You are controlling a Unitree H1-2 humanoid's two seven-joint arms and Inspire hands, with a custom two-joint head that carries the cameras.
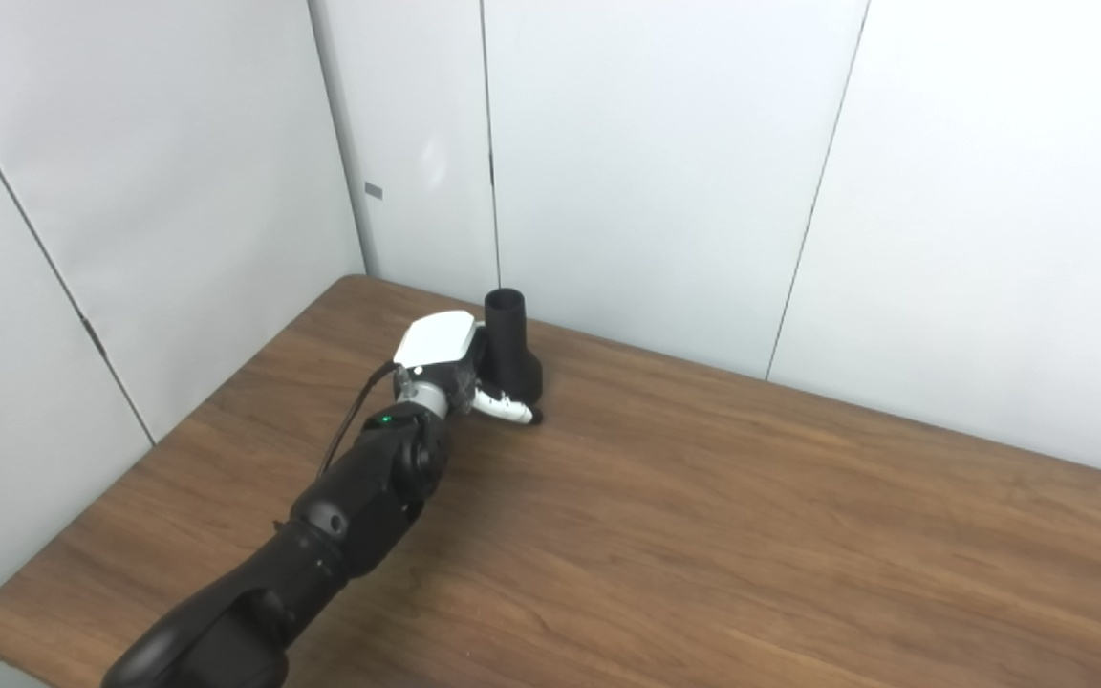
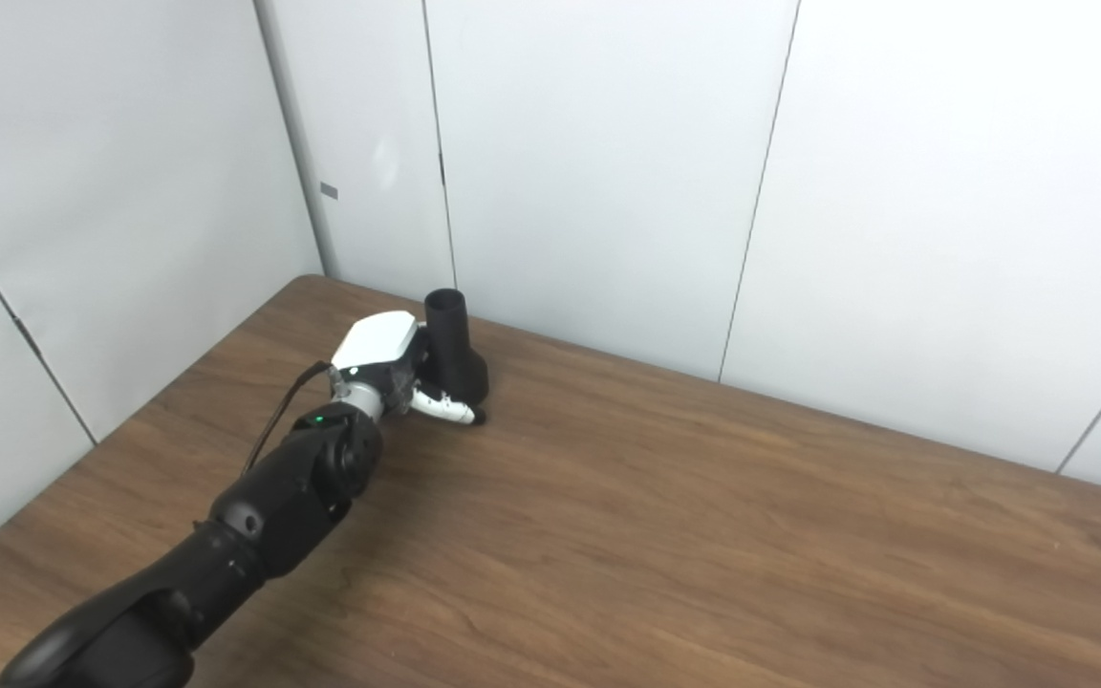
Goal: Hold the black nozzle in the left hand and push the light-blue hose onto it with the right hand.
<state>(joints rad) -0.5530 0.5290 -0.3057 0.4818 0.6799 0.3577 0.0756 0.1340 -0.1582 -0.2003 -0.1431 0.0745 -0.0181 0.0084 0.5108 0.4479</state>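
Arm in black casing enters from the bottom-left corner and runs diagonally up toward the far-left part of the bench [image 1: 703,497]; green light lit near the wrist; thin black cable loops along the forearm's left side; left hand [image 1: 450,368], white back plate facing up, sits at the end of that arm against the black nozzle [image 1: 512,358]; one white finger [image 1: 505,407] curls low across the nozzle's front at its base, tip close to the bench surface; remaining fingers hidden behind the white plate and the nozzle body, so cannot tell if the hand is truly clamped on the nozzle or only pressed against it; nozzle stands upright on the bench, narrow round open end up, wider flared base down, touching the wood; it sits near the far-left corner of the bench, close to the white wall panels [image 1: 665,153]; to the right of the nozzle the dark wood-grain bench stretches wide toward the right edge of both views; right hand not in either view; light-blue hose not seen in either view; wall panels meet in thin dark vertical seams behind the bench.
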